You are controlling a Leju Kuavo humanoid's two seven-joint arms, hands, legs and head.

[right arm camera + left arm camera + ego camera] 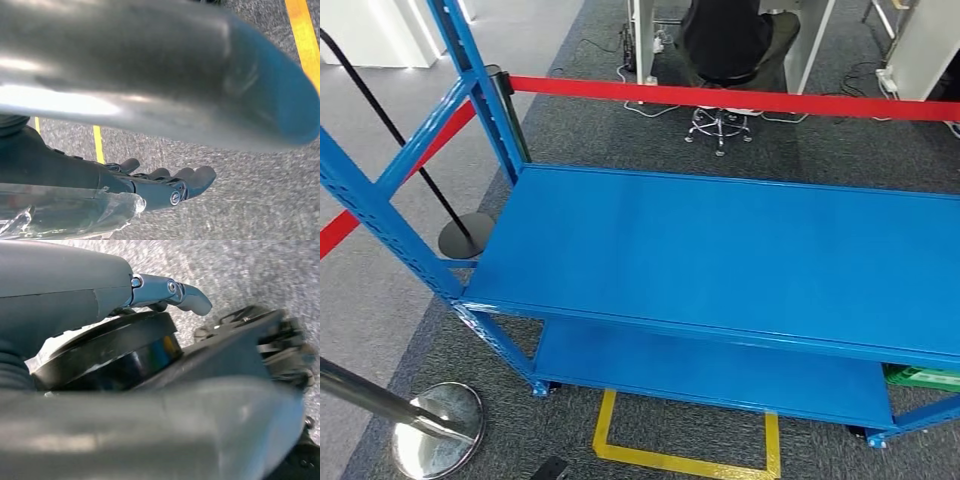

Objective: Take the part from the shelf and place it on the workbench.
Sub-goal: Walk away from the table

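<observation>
Blue shelf [743, 255] bare | left hand [113, 355] holds black part [113, 357] | right hand [158, 185] fingers apart

We see our right hand [162, 187] over the grey speckled carpet floor [264, 200]. Its thick grey thumb [158, 75], blurred and with a blue tint at its tip, crosses the picture from 9 o'clock to 3 o'clock. The darker fingers [188, 180] lie nearly straight and hold nothing. Yellow tape lines [303, 35] on the carpet show at 1 o'clock and at 8 o'clock.
</observation>
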